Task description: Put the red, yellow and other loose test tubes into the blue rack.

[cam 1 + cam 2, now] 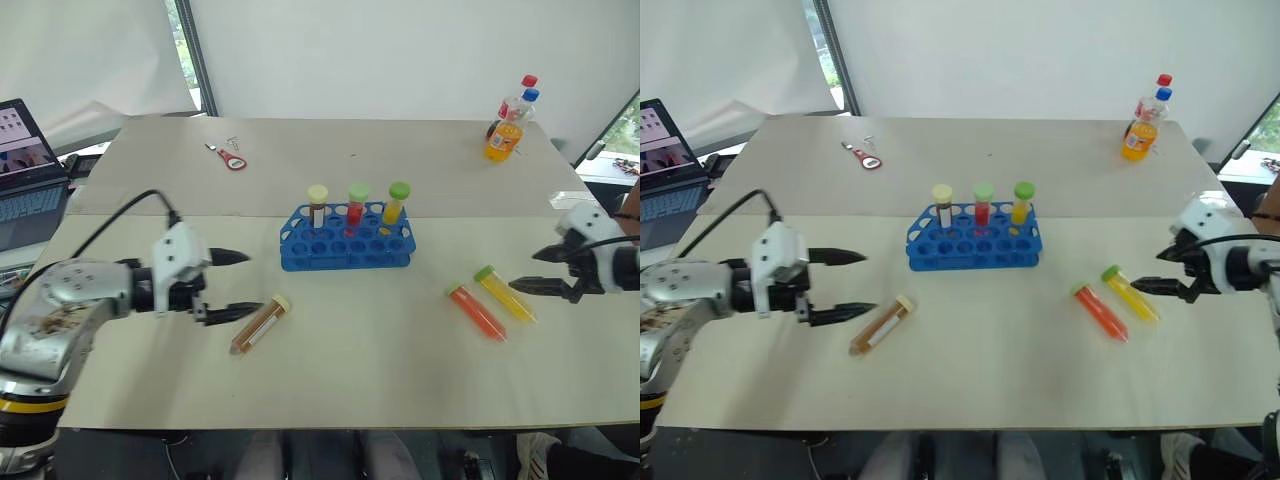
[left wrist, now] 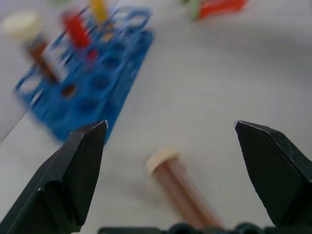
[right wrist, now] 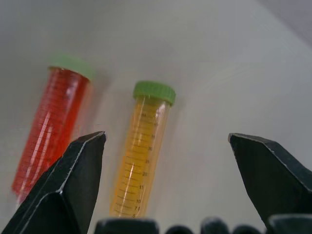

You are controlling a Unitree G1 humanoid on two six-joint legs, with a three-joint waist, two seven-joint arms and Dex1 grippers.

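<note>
brown tube [image 2: 180, 187] below open left claw [image 2: 170, 146]

A pale table [image 1: 400, 380] carries a blue rack [image 1: 347, 248]. Left of the rack lies a brown tube [image 1: 260, 323]; right lie an orange-red tube [image 1: 476, 311] and a yellow tube [image 1: 505, 293]. Behind the rack sit a drink bottle [image 1: 508, 128] and a red tool [image 1: 229, 157].

both grippers [image 1: 238, 284] [image 1: 536, 270] wide open
</note>
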